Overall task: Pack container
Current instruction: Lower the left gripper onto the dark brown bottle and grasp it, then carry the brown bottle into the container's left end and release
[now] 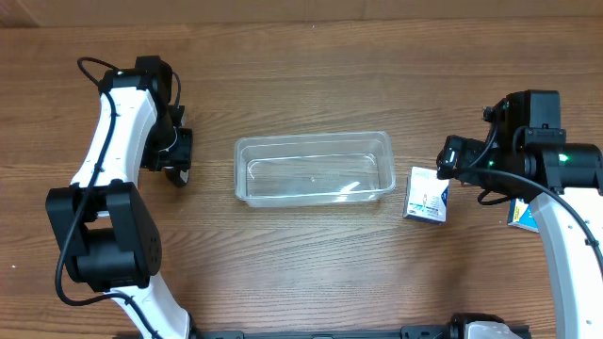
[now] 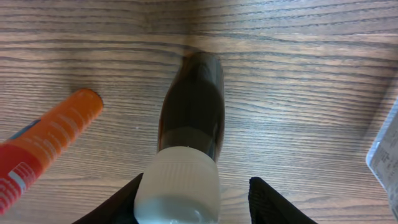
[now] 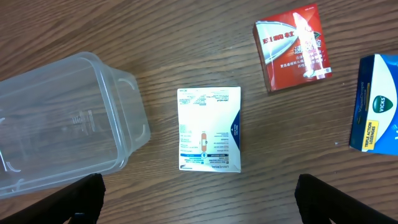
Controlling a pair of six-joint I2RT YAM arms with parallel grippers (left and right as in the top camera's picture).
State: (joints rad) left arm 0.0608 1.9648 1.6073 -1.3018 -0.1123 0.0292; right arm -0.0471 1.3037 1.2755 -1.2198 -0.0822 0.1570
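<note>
The clear plastic container (image 1: 314, 169) stands empty in the middle of the table; its corner also shows in the right wrist view (image 3: 62, 124). My left gripper (image 1: 174, 155) is to its left, open around the white cap of a dark bottle (image 2: 193, 106) standing on the table. In the left wrist view (image 2: 196, 186) the left finger touches the cap and the right finger stands off with a gap. My right gripper (image 1: 450, 162) hovers just right of the container, open wide and empty (image 3: 199, 202), above a white box (image 3: 209, 129).
An orange tube (image 2: 46, 143) lies left of the bottle. A red box (image 3: 292, 46) and a blue box (image 3: 376, 102) lie right of the white box (image 1: 426, 195). The blue box (image 1: 521, 215) is partly under the right arm.
</note>
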